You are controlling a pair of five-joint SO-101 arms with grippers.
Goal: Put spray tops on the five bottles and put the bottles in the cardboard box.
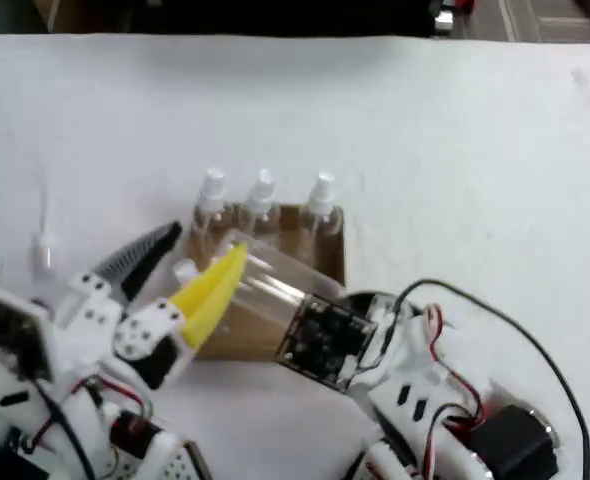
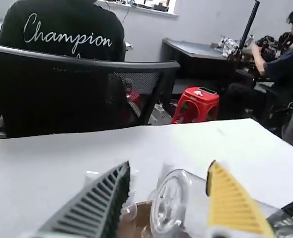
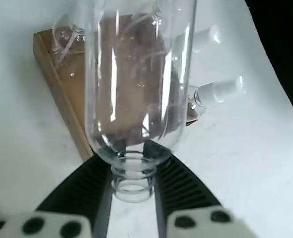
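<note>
I'm seeing four capped bottles (image 1: pixel 262 208) standing in the cardboard box (image 1: pixel 337 252). My right hand (image 3: pixel 132 166) is pinching a fifth bottle (image 1: pixel 265 290) by its bare neck, sideways over the box. My left hand (image 2: pixel 169 171) is sitting spread around its base. I'm judging capping and boxing as remaining.

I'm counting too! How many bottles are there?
5. Four capped bottles stand in the cardboard box; the right gripper holds an uncapped one by its neck.
</note>
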